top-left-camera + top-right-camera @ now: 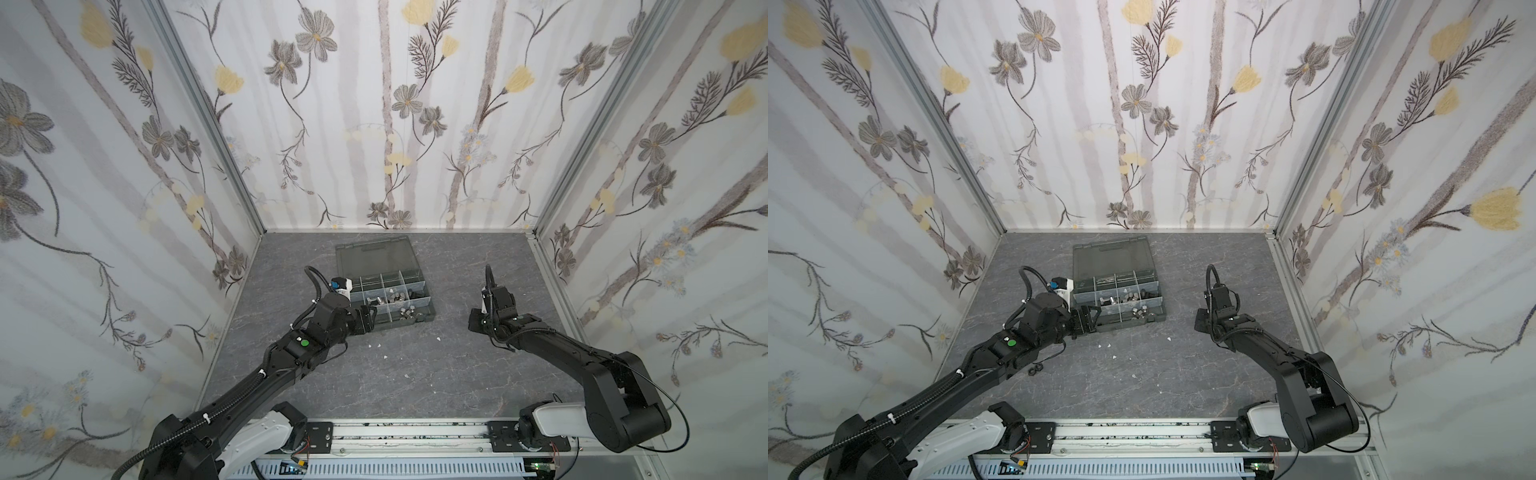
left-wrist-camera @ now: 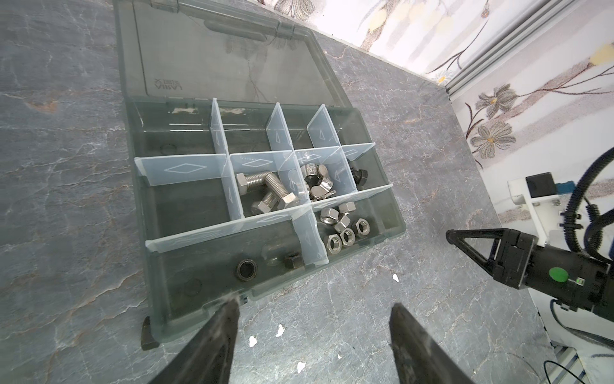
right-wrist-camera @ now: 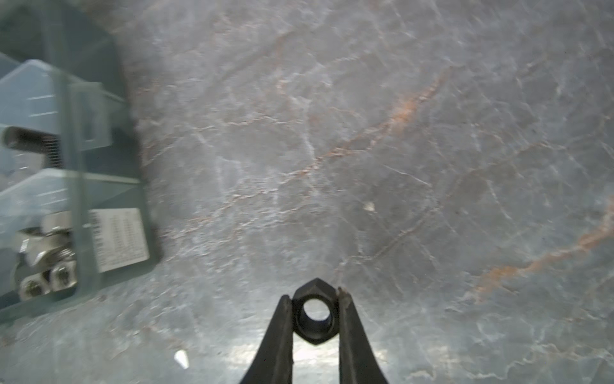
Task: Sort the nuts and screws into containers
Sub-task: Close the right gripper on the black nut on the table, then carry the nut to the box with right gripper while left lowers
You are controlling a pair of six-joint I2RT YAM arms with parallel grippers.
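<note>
right end effector [image 3: 314, 295] gripping black nut [image 3: 314, 332] beside organizer box [image 3: 78, 186] | left end effector [image 2: 315, 303] gaping wide | next: likely lifting nut over box wall

Box [image 2: 156, 286] on the tabletop [image 2: 66, 166], directly ahead of my left pincer [image 2: 314, 304]; lid [image 2: 232, 66] laid flat beyond it. Screws [image 2: 265, 189] in a middle cell, nuts [image 2: 342, 226] in a nearer cell to their right. My right pincer [image 3: 314, 294], well right of the box, clasps one nut [image 3: 314, 334].

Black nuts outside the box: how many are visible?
3. Two black nuts lie together on the table beside the left arm in a top view; a third nut is clamped in the right pincer. Arms may hide more.
</note>
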